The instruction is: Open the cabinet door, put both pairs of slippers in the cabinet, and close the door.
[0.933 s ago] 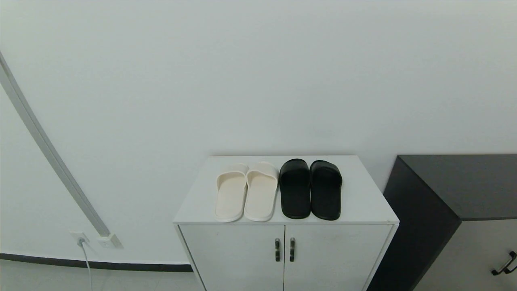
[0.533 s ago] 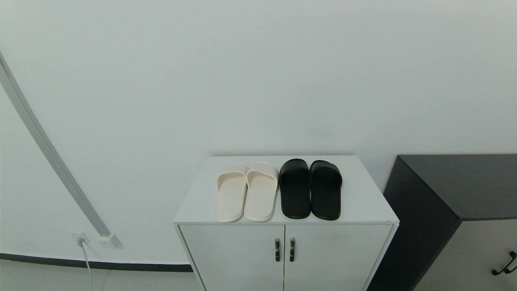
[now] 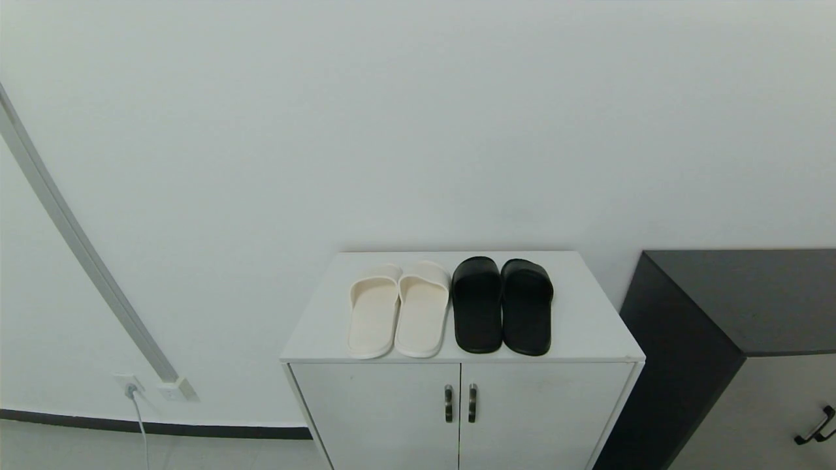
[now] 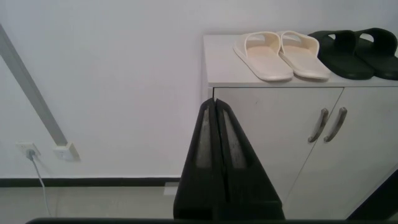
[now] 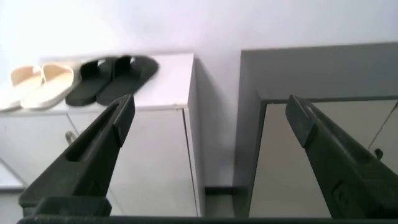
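A cream pair of slippers (image 3: 398,310) and a black pair of slippers (image 3: 501,306) lie side by side on top of a white two-door cabinet (image 3: 581,333). Both doors are closed, with two dark handles (image 3: 460,403) at the middle seam. My left gripper (image 4: 215,107) is shut, held well back from the cabinet and to its left side; the cream slippers (image 4: 283,55), black slippers (image 4: 357,51) and handles (image 4: 328,124) lie beyond it. My right gripper (image 5: 208,115) is open, held back from the cabinet's right side, with the black slippers (image 5: 112,71) and cream slippers (image 5: 34,84) far off.
A dark grey cabinet (image 3: 731,307) stands close to the right of the white one, with a black handle (image 3: 813,427) on its front. A wall socket with a plugged cable (image 3: 134,395) and a slanted wall conduit (image 3: 78,241) are on the left.
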You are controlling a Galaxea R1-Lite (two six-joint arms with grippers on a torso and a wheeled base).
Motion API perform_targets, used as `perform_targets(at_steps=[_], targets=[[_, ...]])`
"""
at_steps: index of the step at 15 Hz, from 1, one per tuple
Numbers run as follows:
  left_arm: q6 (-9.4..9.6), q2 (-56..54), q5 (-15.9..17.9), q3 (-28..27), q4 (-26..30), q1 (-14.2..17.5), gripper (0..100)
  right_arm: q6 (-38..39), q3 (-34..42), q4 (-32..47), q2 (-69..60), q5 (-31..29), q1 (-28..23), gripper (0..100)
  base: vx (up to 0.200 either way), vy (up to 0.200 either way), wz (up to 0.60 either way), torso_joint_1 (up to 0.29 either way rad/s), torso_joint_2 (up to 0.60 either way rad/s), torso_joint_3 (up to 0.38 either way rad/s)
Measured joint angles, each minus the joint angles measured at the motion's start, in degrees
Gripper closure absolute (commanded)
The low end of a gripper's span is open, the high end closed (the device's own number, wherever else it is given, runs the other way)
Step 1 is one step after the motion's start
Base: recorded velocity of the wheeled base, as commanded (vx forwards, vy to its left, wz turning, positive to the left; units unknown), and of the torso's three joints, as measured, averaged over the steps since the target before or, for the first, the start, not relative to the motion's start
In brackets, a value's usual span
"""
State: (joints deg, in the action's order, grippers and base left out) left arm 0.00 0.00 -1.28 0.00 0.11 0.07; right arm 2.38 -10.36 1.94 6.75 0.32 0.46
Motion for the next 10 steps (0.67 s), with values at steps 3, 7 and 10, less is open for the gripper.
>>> perform_targets(at_steps=[3, 7, 10], targets=[[0.0, 0.0, 0.0, 0.0, -0.01, 0.0, 100, -1.12, 1.5, -0.17, 6.86, 3.84, 0.69, 0, 0.0, 0.0, 0.0, 0.0, 0.0, 0.0], [0.0, 0.0, -0.02, 0.0, -0.01, 0.0, 100, -1.34, 0.77, -9.29, 20.72, 6.52, 1.96, 0, 0.0, 0.0, 0.0, 0.0, 0.0, 0.0], [0.16, 0.0, 0.0, 0.0, -0.01, 0.0, 100, -0.77, -1.56, -17.18, 33.12, 6.28, 6.42, 0, 0.0, 0.0, 0.0, 0.0, 0.0, 0.0]])
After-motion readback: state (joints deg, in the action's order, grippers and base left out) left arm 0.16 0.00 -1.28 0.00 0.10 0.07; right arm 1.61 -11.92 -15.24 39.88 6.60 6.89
